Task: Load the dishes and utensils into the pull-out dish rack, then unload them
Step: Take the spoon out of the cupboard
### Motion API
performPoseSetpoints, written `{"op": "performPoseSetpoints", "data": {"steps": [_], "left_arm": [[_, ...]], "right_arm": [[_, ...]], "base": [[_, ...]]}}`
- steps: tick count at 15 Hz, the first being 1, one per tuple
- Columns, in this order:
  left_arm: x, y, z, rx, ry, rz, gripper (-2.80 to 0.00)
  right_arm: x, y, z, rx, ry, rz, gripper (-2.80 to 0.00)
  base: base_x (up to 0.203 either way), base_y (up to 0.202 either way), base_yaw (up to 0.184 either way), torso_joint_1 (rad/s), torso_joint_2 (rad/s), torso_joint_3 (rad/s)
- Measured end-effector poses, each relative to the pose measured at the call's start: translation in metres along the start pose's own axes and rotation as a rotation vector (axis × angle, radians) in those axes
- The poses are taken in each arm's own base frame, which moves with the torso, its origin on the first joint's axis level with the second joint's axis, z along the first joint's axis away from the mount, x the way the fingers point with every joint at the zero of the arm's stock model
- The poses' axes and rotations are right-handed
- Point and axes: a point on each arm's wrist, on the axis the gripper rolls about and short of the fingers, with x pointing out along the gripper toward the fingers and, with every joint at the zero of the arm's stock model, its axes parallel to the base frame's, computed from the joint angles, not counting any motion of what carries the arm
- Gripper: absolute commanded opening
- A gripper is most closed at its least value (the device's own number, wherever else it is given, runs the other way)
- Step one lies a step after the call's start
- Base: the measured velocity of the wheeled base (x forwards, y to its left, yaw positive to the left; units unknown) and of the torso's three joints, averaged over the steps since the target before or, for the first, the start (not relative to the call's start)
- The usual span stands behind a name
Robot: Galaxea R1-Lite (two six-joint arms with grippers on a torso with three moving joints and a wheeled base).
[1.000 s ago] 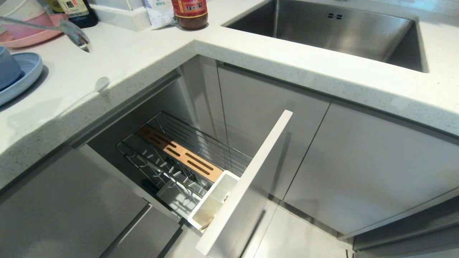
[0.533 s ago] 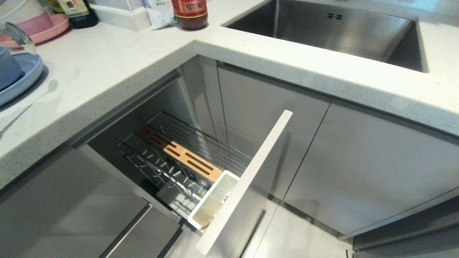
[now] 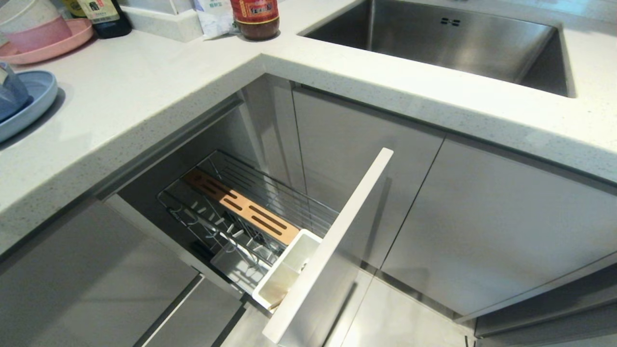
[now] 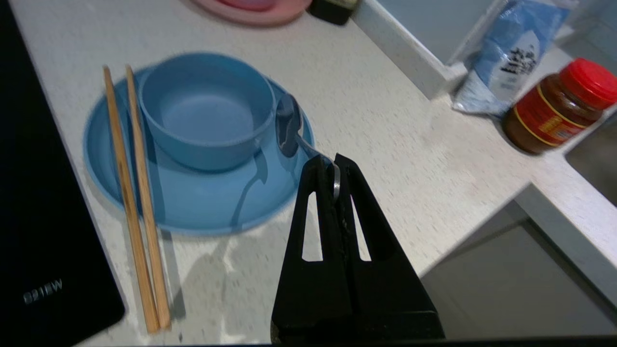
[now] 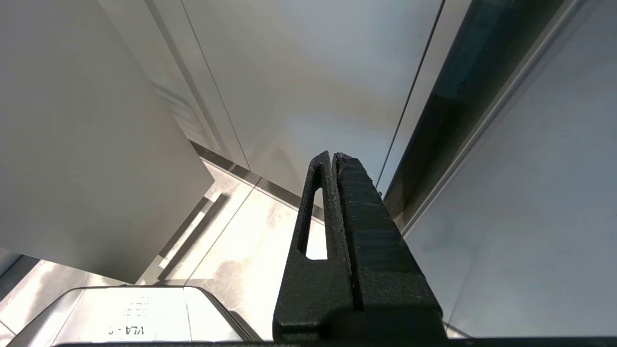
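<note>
The left tool (image 4: 332, 166) is clamped on the thin handle of the spoon (image 4: 288, 126), whose head hangs over the plate (image 4: 193, 207), right beside the bowl (image 4: 207, 111); likely it is being unloaded onto that plate. The chopsticks (image 4: 135, 202) lie across the plate's left edge onto the table (image 4: 385, 125). The rack (image 3: 241, 212) stands pulled out and looks bare. The right tool (image 5: 332, 159) hangs closed, empty, above the floor.

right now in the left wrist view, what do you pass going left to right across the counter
chopsticks → bowl on the plate → spoon, its handle clamped in the left gripper → blue and white packet → red-lidded jar
</note>
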Motion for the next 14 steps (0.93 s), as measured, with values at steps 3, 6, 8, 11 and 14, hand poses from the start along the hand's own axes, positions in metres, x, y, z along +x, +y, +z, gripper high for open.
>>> {"op": "performPoseSetpoints", "data": {"steps": [3, 6, 8, 11, 14], "left_arm": [[0.016, -0.003, -0.01, 0.049, -0.061, 0.003, -2.8], [0.026, -0.006, -0.016, 0.045, -0.1, -0.007, -2.8], [0.034, -0.007, -0.021, 0.051, -0.104, 0.003, -2.8], [0.044, -0.008, -0.028, 0.09, -0.094, 0.02, -2.8], [0.05, -0.007, -0.034, 0.125, -0.085, 0.037, -2.8]], "right_arm": [[0.0, 0.0, 0.0, 0.0, 0.0, 0.0, -2.8], [0.0, 0.0, 0.0, 0.0, 0.0, 0.0, -2.8], [0.0, 0.0, 0.0, 0.0, 0.001, 0.0, -2.8], [0.0, 0.0, 0.0, 0.0, 0.0, 0.0, -2.8], [0.0, 0.0, 0.0, 0.0, 0.0, 0.0, -2.8]], "base": [[0.0, 0.0, 0.0, 0.0, 0.0, 0.0], [0.0, 0.0, 0.0, 0.0, 0.0, 0.0], [0.0, 0.0, 0.0, 0.0, 0.0, 0.0], [0.0, 0.0, 0.0, 0.0, 0.0, 0.0], [0.0, 0.0, 0.0, 0.0, 0.0, 0.0]]}}
